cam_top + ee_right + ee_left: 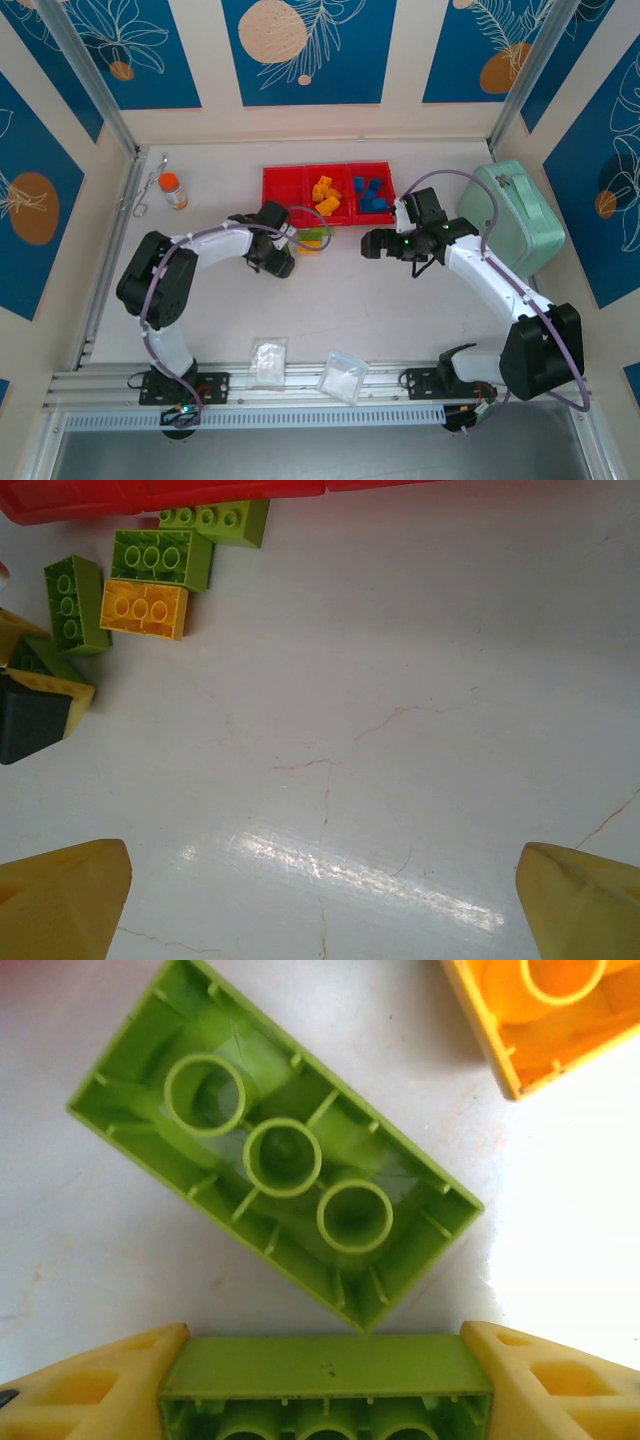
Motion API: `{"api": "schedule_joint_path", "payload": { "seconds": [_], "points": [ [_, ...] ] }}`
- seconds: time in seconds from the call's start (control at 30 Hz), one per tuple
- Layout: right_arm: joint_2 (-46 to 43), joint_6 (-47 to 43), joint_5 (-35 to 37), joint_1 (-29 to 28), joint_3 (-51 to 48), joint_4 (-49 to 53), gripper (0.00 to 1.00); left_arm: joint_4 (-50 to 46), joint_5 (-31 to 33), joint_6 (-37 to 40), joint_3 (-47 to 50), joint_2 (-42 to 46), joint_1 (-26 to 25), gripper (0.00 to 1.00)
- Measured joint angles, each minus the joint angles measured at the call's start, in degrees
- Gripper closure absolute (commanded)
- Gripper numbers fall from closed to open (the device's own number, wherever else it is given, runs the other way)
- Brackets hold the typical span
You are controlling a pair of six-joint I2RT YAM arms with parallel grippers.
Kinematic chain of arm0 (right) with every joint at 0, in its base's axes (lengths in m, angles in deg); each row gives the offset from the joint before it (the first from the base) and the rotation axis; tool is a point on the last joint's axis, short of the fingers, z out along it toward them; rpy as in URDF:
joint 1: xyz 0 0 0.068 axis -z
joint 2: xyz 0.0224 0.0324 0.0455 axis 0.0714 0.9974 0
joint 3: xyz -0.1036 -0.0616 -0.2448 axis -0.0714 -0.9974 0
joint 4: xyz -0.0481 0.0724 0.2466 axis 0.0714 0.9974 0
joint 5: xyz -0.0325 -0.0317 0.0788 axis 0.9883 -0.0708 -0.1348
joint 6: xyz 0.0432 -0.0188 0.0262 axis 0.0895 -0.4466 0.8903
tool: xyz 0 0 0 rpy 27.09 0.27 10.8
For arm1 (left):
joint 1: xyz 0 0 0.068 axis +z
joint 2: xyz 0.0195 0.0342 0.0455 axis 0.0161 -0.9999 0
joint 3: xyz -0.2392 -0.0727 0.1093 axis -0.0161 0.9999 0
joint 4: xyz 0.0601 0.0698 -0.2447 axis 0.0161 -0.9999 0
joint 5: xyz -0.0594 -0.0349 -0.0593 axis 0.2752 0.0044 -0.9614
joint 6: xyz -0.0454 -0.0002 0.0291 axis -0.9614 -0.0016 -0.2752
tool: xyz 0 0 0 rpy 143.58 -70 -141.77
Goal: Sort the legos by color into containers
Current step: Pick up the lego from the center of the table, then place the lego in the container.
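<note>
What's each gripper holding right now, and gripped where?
The left gripper clamps a lime brick by its two short ends. The right gripper is open, holding nothing.

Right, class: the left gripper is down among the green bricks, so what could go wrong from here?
1. The left gripper clamps a lime-green brick, and a second lime-green brick, lying studs-down, touches it with one corner; lifting may drag it along.
2. An orange brick lies close by and could get knocked aside.

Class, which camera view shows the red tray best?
The top external view: the whole red tray shows, yellow-orange bricks in its middle compartment, blue bricks in its right. The right wrist view catches its near edge.
</note>
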Motion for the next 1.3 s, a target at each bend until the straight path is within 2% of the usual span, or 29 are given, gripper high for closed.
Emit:
{"api": "schedule_joint_path", "payload": {
  "seconds": [0.33,0.5,0.7,0.9,1.1,1.3],
  "points": [
    [-0.9,0.0,1.1,0.3,0.0,0.0,0.01,-2.5,2.2,-5.4,0.6,7.2,1.5,0.52],
    [-1.5,0.0,1.1,0.6,0.0,0.0,0.01,-4.3,1.3,-6.8,-5.6,7.1,4.4,0.54],
    [-2.7,0.0,1.0,0.9,0.0,-0.2,0.01,-5.6,0.7,-8.2,-22.6,-1.6,8.0,0.56],
    [-4.7,-0.3,1.0,2.5,-1.2,-0.4,0.01,-7.6,1.8,-10.5,-38.4,-12.6,9.0,0.53],
    [-5.7,-0.4,1.0,3.3,-1.7,-0.4,0.01,-8.4,4.1,-12.9,-48.3,-20.0,9.0,0.48],
    [-7.5,-0.4,1.0,3.4,-1.7,-0.4,0.01,-8.3,5.2,-15.0,-52.0,-24.4,9.0,0.41]
  ]
}}
